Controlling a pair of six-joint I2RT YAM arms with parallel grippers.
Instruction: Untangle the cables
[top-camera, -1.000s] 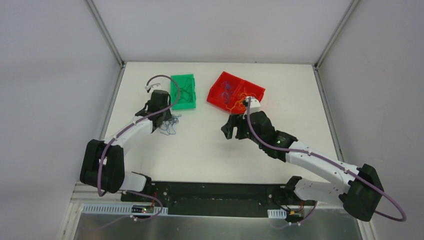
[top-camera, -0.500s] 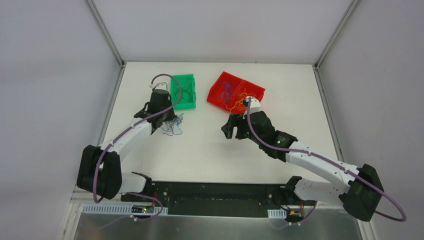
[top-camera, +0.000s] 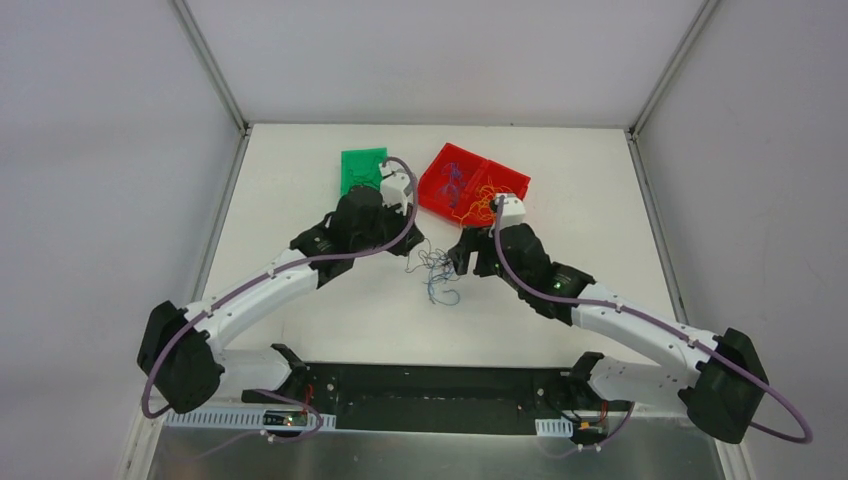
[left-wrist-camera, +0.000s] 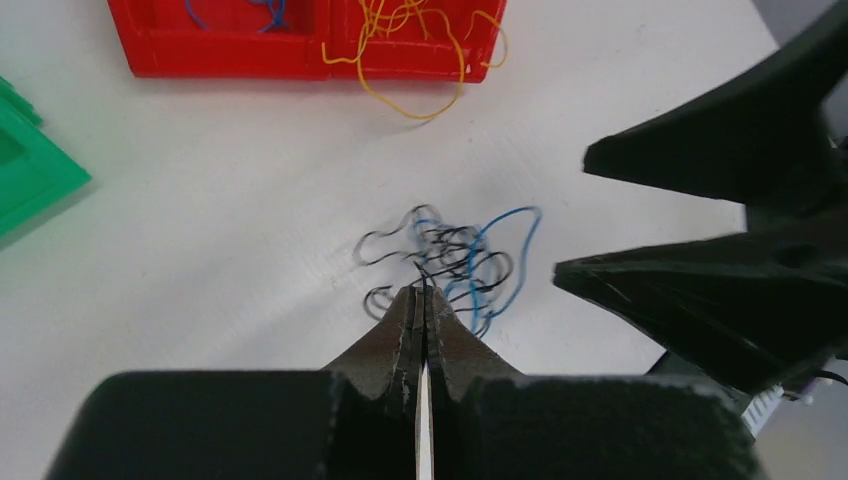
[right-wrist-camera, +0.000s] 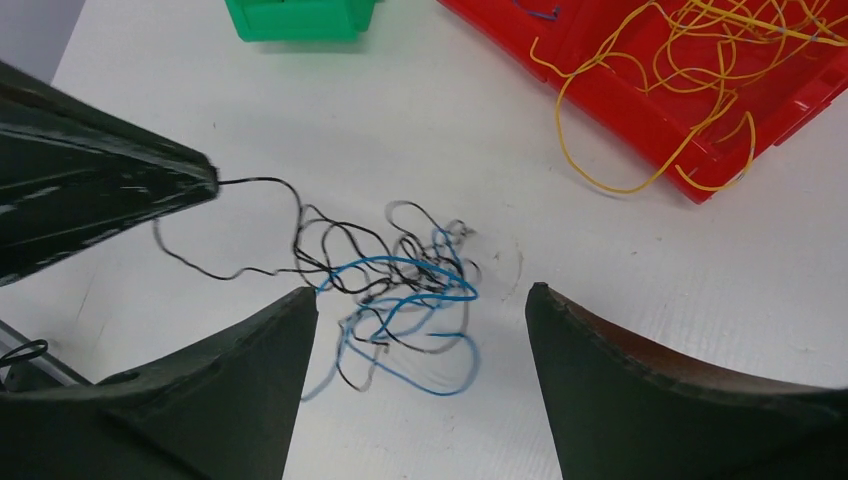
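A small tangle of black and blue cables hangs above the white table between the two grippers. My left gripper is shut, pinching one black strand that runs out of the cable tangle. In the right wrist view the bunched cables sit between the spread fingertips of my right gripper, which is open and holds nothing. The left gripper reaches in from the left with the curving black strand at its tip. Loose yellow-orange cables spill out of the red tray.
The red tray stands at the back, right of centre, holding blue and yellow wires. A green tray sits left of it, partly hidden by the left arm. White walls close in the table on the left, right and far sides.
The left gripper closed beside the green tray, then swung right to the table's middle, carrying the black and blue tangle to the right gripper. The right arm stayed still.
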